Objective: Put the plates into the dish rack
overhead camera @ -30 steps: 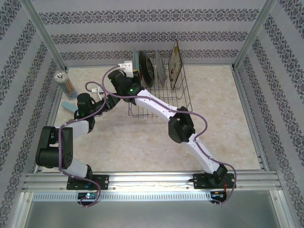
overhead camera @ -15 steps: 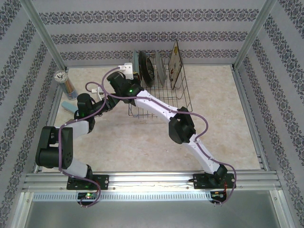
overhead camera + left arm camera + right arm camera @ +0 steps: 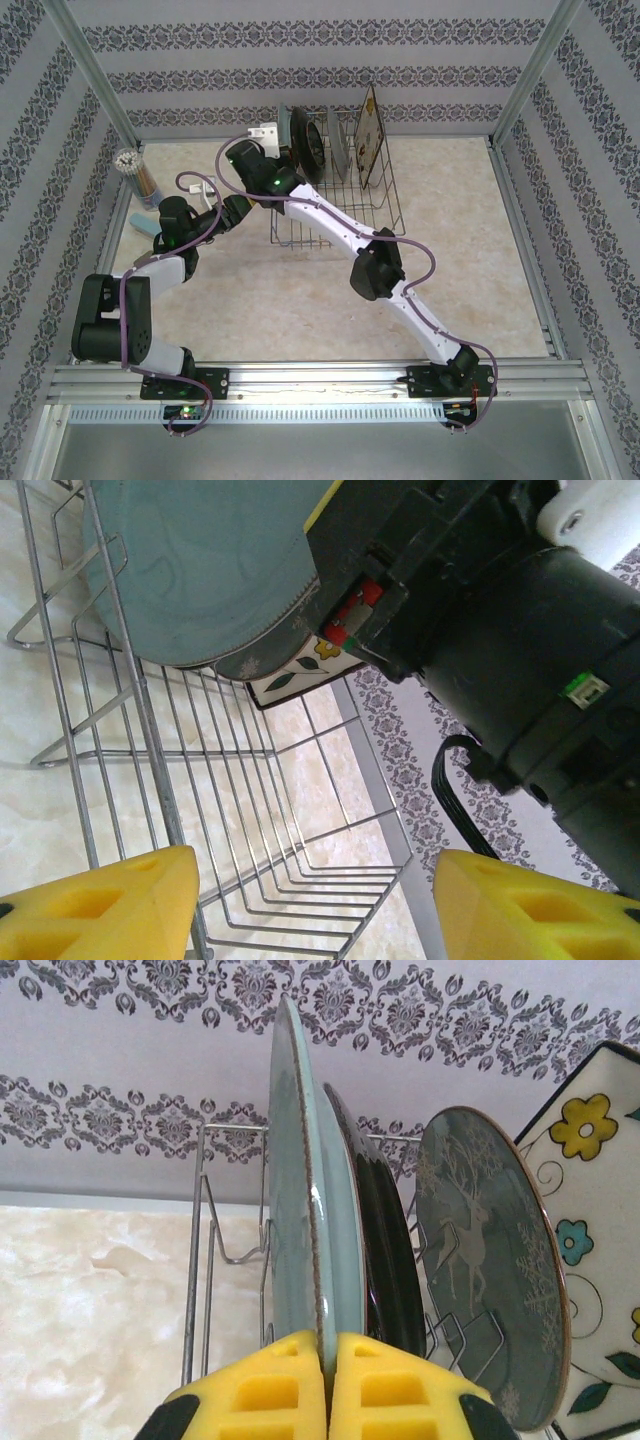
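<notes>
The wire dish rack [image 3: 385,205] stands at the back of the table. In it, upright and left to right, are the light-blue plate [image 3: 300,1190], the dark-brown-rimmed plate [image 3: 385,1230], the grey reindeer plate [image 3: 480,1250] and the square floral plate [image 3: 600,1210]. My right gripper [image 3: 327,1360] is shut on the near rim of the light-blue plate [image 3: 288,128], at the rack's left end. My left gripper [image 3: 315,900] is open and holds nothing. It is held well above the table beside the rack [image 3: 230,770], under the right wrist [image 3: 500,630], with the light-blue plate [image 3: 200,570] ahead of it.
A cup of pens [image 3: 135,170] stands at the back left, with a blue object [image 3: 145,225] near the left wall. Slanted metal frame posts [image 3: 95,70] rise at both back corners. The patterned wall lies close behind the rack.
My right arm has shifted slightly back and left, keeping the light-blue plate in its grip. The left arm has barely moved.
</notes>
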